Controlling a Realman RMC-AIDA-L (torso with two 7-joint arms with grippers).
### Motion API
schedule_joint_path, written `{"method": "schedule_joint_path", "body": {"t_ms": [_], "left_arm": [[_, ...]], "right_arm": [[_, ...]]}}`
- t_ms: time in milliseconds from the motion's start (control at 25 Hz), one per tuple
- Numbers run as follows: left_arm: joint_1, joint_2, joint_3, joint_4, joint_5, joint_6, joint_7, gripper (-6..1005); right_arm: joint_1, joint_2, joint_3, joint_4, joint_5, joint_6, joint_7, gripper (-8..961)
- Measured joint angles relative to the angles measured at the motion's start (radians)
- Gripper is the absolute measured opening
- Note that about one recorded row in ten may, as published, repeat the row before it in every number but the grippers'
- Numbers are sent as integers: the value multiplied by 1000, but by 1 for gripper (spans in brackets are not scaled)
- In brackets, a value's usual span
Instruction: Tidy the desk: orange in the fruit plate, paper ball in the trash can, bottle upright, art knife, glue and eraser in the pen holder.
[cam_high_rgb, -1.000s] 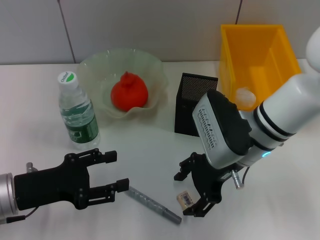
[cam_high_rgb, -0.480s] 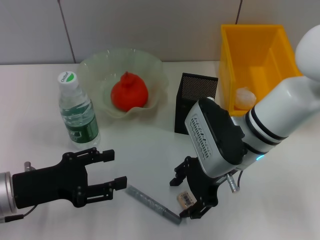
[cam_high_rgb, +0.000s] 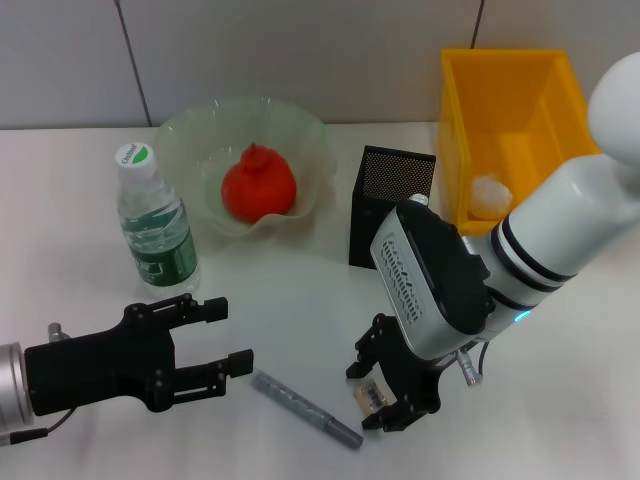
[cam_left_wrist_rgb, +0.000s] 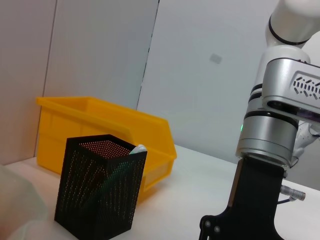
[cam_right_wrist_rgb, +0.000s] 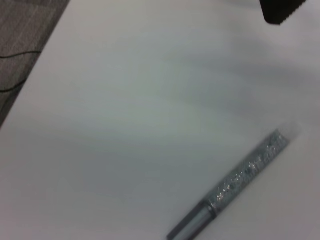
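Observation:
My right gripper (cam_high_rgb: 366, 396) is low over the table, open, with one finger on each side of the small tan eraser (cam_high_rgb: 372, 392). The silvery art knife (cam_high_rgb: 305, 408) lies flat just left of it and also shows in the right wrist view (cam_right_wrist_rgb: 240, 175). My left gripper (cam_high_rgb: 228, 335) is open and empty at the front left. The black mesh pen holder (cam_high_rgb: 390, 205) stands behind; in the left wrist view (cam_left_wrist_rgb: 100, 190) a pale-tipped stick (cam_left_wrist_rgb: 137, 148) leans inside it. The orange (cam_high_rgb: 258, 185) sits in the glass plate (cam_high_rgb: 300, 130). The bottle (cam_high_rgb: 155, 225) stands upright. The paper ball (cam_high_rgb: 488, 192) lies in the yellow bin (cam_high_rgb: 500, 80).
The table's edge and the grey floor (cam_right_wrist_rgb: 25, 30) show in the right wrist view. My right arm (cam_left_wrist_rgb: 270, 175) rises close beside the pen holder in the left wrist view. The wall runs behind the plate and bin.
My right gripper has come down over the eraser and its fingers have narrowed around it. My left gripper has shifted slightly to the left and stays open.

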Motion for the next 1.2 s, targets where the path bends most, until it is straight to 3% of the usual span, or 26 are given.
{"method": "schedule_joint_path", "body": {"t_ms": [440,600,960,1200], "left_arm": [[-4,-1,-5,0,-2,-2,-4,770],[-4,-1,-5,0,-4,-2,-4,770],[-7,-2,-5,6,-6,-2,-4,770],[-10,-4,-5,12,-2,-2,-4,770]], "right_arm": [[-9,-3,7,-17,-5,3,5,414],[-11,-6,43,-55,-5,-16,39,417],[-12,-12,334,-275,-43,-135,277,424],[-12,-14,473,-360,-78,-104,436,429]]}}
